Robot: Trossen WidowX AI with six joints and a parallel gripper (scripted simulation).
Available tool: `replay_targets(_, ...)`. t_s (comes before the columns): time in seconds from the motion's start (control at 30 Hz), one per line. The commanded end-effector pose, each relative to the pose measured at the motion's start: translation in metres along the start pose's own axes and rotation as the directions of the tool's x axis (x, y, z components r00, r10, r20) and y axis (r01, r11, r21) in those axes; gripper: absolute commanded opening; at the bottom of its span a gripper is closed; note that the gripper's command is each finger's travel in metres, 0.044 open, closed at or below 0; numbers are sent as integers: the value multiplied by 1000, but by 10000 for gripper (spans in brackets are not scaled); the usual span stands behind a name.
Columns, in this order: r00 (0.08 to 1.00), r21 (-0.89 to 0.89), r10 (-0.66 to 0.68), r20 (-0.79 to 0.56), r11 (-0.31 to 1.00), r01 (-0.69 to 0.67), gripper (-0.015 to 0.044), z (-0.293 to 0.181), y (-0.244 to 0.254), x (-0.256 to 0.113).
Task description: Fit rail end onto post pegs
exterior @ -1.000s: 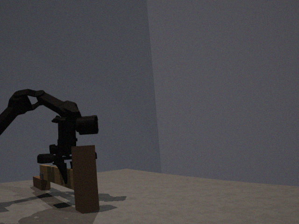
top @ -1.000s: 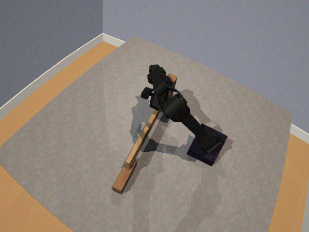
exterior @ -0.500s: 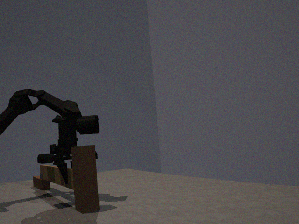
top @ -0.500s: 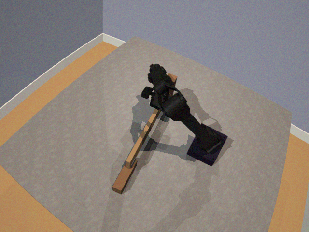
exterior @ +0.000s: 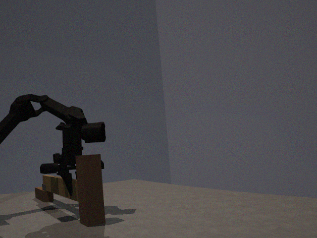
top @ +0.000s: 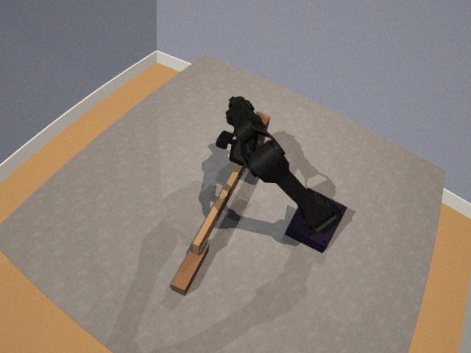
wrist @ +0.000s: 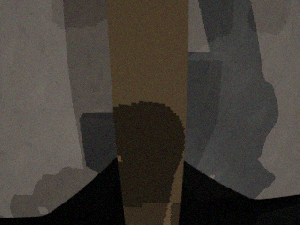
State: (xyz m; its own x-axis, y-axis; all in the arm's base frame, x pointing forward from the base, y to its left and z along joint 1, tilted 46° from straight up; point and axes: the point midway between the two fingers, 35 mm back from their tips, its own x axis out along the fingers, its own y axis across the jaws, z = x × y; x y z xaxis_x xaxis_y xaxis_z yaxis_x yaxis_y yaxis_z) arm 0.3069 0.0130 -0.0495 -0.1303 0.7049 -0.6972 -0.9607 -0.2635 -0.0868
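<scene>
The long wooden rail (top: 215, 214) (exterior: 61, 186) (wrist: 147, 56) is off the table and looks about level. Its far end sits at the bracket (top: 203, 245) on the low footboard block (top: 189, 270) (exterior: 43, 195). My gripper (exterior: 72, 190) (wrist: 144, 157) points down and is shut on the rail near its post end, one finger on each side. The short wooden post (top: 263, 118) (exterior: 90, 189) stands upright beyond that end. The pegs, the holes and any gap between rail and post are hidden by the arm and the post.
The arm's dark base plate (top: 329, 239) is on the table (top: 361, 273) to the right of the rail in the top view. The arm reaches from it over the rail's post end. Shadows of the arm and rail fall on the table.
</scene>
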Motion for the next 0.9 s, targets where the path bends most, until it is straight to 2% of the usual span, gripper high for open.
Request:
replay_targets(0.0, 1000, -2, -10, -5, 1000, 10, 0, -4, -2, -3)
replay_targets(0.87, 1000, -2, -10, -5, 1000, 10, 0, -12, -2, -3)
